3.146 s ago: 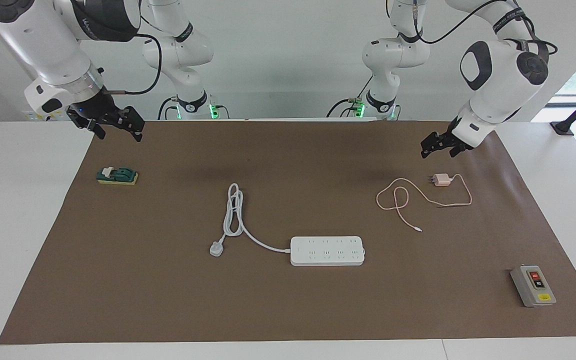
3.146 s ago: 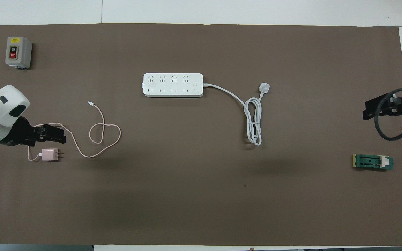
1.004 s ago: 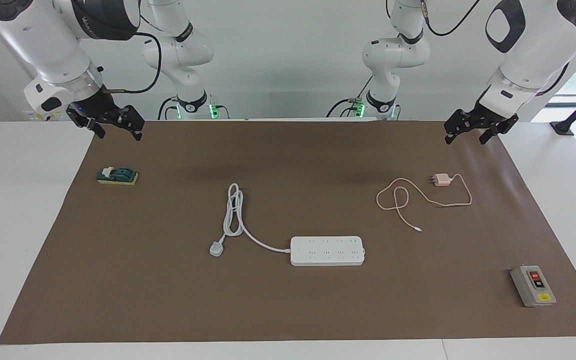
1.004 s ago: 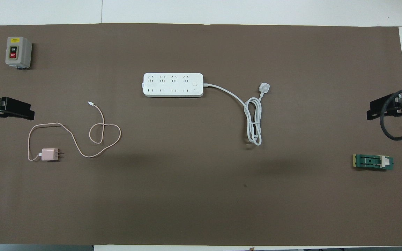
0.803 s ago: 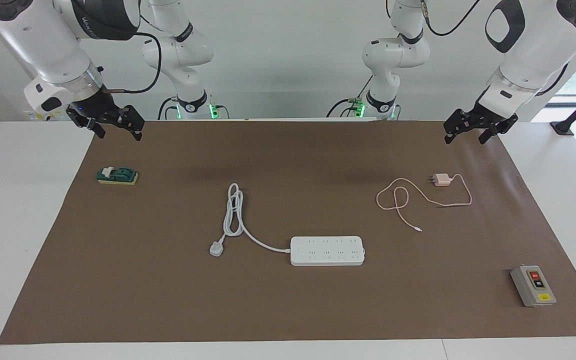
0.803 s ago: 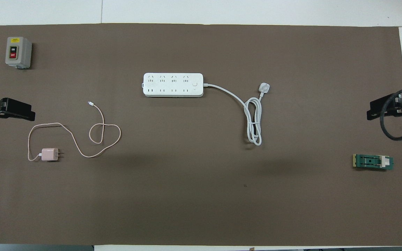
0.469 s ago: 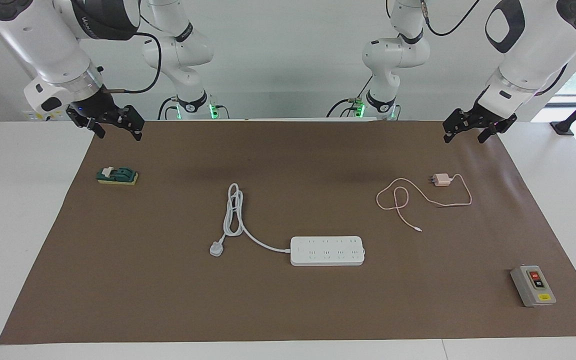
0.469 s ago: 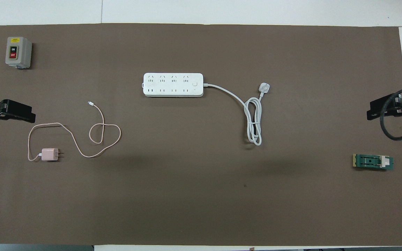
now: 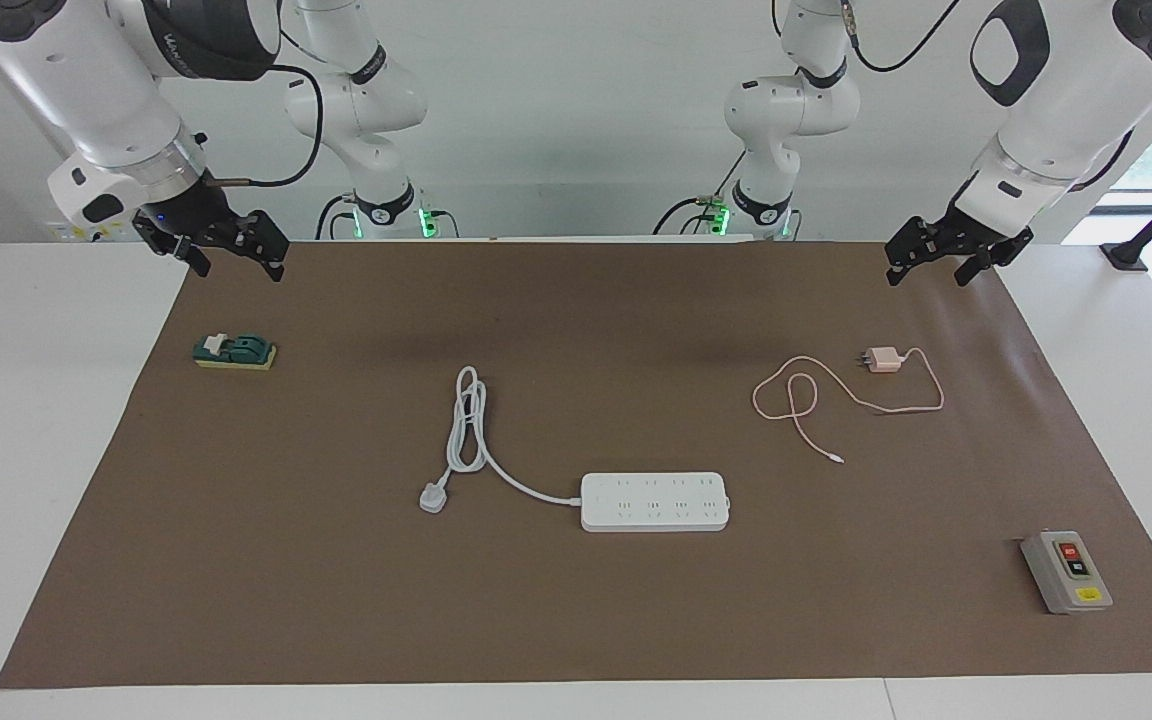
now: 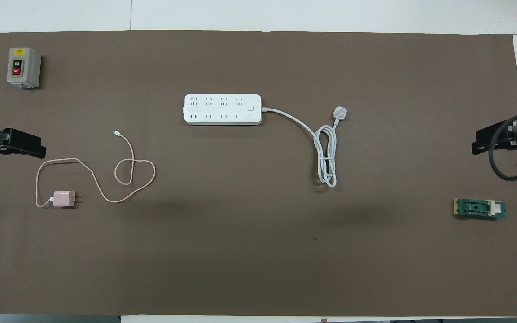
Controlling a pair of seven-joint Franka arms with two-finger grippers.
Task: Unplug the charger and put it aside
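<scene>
1. White bench [image 9: 36, 450] with a big brown mat [image 9: 576, 600] covering most of it, pale wall where the robots stand. Going from the robots' end outward.

2. Both grippers hang up in the air over the mat's edge closest to the robots. The left gripper [image 9: 939, 262] has its jaws spread wide and holds nothing. The right gripper [image 9: 224, 250] is over the corner at its own end, also empty and looking open; that arm just waits.

3. Next out: a small green switch block [image 9: 235, 351] at the right arm's end, and the charger [image 9: 883, 360] at the left arm's end. The pink cube lies flat on the mat with its prongs showing, not in any socket, and its cable [image 10: 121, 172] loops loosely beside it.

4. The charger is on the mat, below the left gripper and a bit farther out, clearly apart from it, no contact.

5. Farther out is the power strip [image 9: 654, 501] with its white cord [image 9: 466, 430], well apart from the charger. Farthest is the grey switch box [image 9: 1066, 571].

6. Looks basically done to me. What could go wrong: if an arm sweeps low it could snag the loose cable and drag the charger.
</scene>
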